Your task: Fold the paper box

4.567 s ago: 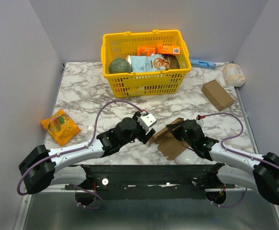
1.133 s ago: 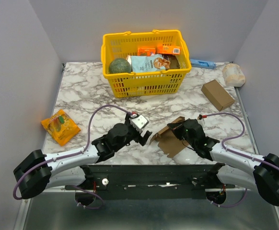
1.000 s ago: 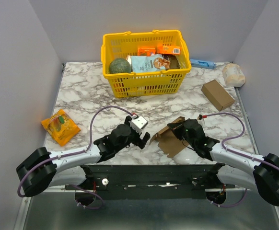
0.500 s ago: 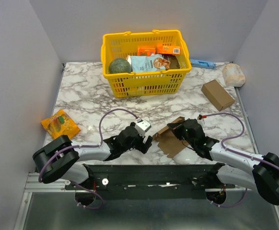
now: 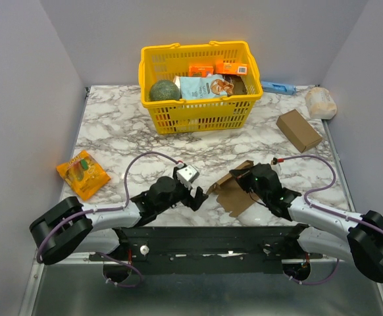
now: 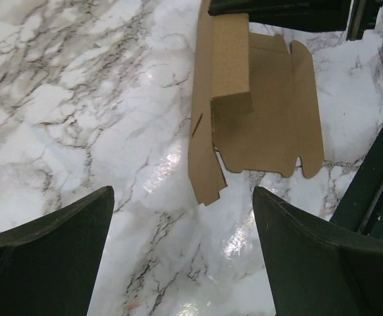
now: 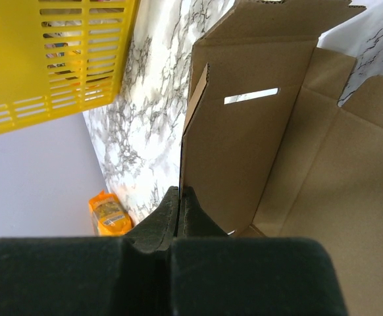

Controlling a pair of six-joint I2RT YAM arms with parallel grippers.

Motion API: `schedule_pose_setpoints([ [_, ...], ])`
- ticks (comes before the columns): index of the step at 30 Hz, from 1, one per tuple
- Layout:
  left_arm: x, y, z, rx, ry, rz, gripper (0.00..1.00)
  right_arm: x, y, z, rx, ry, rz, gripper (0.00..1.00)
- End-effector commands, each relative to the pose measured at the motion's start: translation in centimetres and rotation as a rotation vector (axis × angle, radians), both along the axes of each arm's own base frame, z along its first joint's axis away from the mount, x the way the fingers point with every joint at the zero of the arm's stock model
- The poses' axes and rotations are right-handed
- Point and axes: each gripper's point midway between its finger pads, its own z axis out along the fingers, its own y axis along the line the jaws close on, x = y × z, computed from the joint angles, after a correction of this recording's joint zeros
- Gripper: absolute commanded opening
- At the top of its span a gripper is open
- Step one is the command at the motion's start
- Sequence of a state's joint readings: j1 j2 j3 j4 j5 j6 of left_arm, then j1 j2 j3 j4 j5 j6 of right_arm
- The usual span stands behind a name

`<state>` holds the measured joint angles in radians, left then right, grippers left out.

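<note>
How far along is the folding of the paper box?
Done: one slotted panel of the paper box stands raised. In hand: the right gripper is shut on its edge; the open left gripper faces the box. Left: other flaps lie flat on the table.

Plain brown paper box [image 5: 234, 201] centre frame; white surface [image 5: 112, 131], grey marble veining; yellow slotted basket [image 5: 198, 115] up top; orange packet [image 5: 83, 174] left; my right hand [image 7: 179, 197] black.
</note>
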<state>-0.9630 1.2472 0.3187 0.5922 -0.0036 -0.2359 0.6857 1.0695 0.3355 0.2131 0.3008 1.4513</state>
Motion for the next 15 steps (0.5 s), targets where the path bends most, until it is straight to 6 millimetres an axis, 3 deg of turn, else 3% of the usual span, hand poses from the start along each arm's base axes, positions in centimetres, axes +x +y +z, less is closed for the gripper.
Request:
schedule_pose_setpoints([
  [1, 2.1, 1.8, 0.5, -0.033, 0.003, 0.121, 0.95, -1.0, -1.1, -2.2, -0.070, 0.053, -0.007, 0.00],
  [4, 3.4, 2.7, -0.5, -0.013, 0.039, 0.227, 0.96, -1.0, -1.1, -2.2, -0.068, 0.054, -0.007, 0.00],
  [10, 4.4, 1.6, -2.9, 0.009, 0.117, 0.274, 0.93, -1.0, -1.0, -2.2, -0.067, 0.058, -0.004, 0.00],
  [15, 4.1, 1.6, -0.7, -0.045, 0.054, 0.238, 0.95, -1.1, -1.1, -2.3, -0.068, 0.058, -0.005, 0.00],
])
